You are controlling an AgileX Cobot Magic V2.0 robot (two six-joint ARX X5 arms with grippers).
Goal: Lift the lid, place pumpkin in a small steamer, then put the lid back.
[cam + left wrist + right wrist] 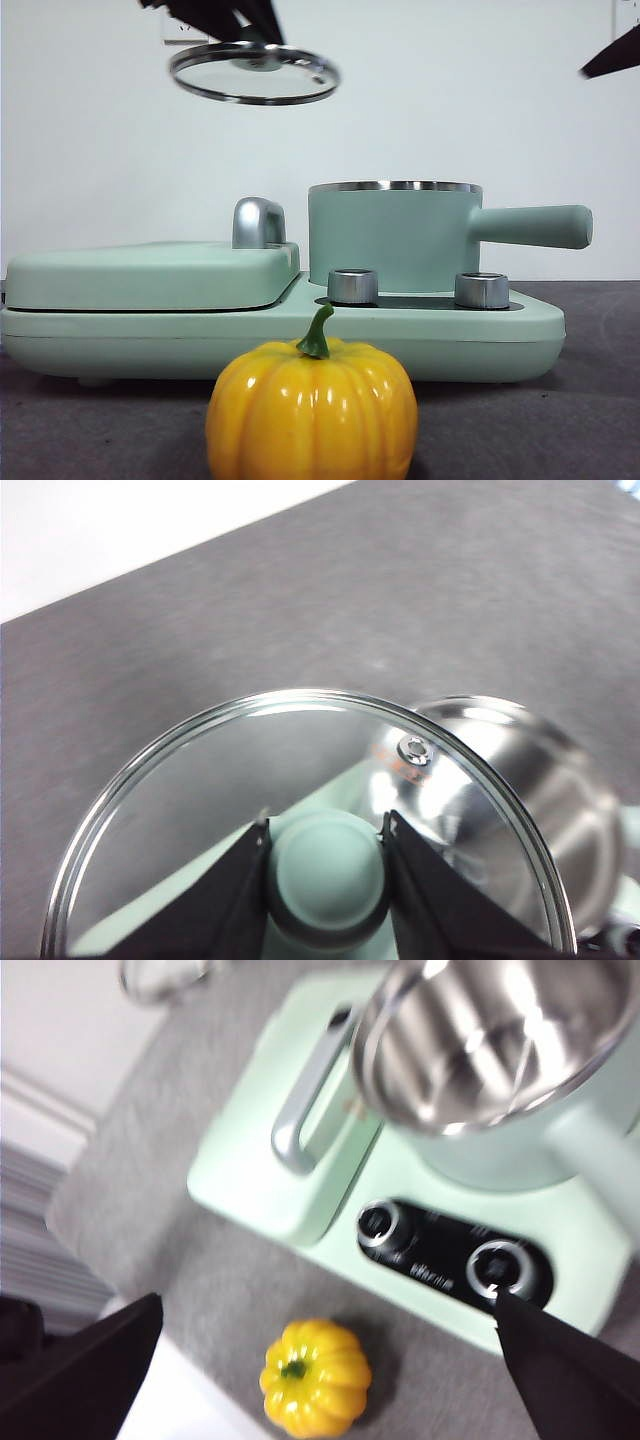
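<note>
The big mint-green base unit (150,325) fills the middle of the grey table (590,400), with its flat rectangular cover (150,275) on one side and the small steamer (395,235) standing open on the other, its steel bowl bare and its long side handle (535,226) pointing away from the cover. Two silver knobs (352,286) sit on the front of the base just below the pot.

Up in the air, well above and off to the cover's side of the pot, hangs the glass lid (254,73), slightly tilted. The left gripper (326,852) has its jaws clamped on the lid's mint-green knob (326,865); from where I stand that grip looks centred and snug. The right gripper (320,1360) hovers high over the front of the table with its jaws spread wide, holding nothing.

The pumpkin (312,410) sits on the table in front of the base, near it but not touching, upright with its green stem (317,333) curling upward.

I'd say the lid is clear now, so the pumpkin's turn comes next. The left arm would do well to keep the lid parked aside and level. The right arm should drop straight onto the pumpkin, jaws across its ribbed sides rather than the stem, since that glossy skin looks slippery.
</note>
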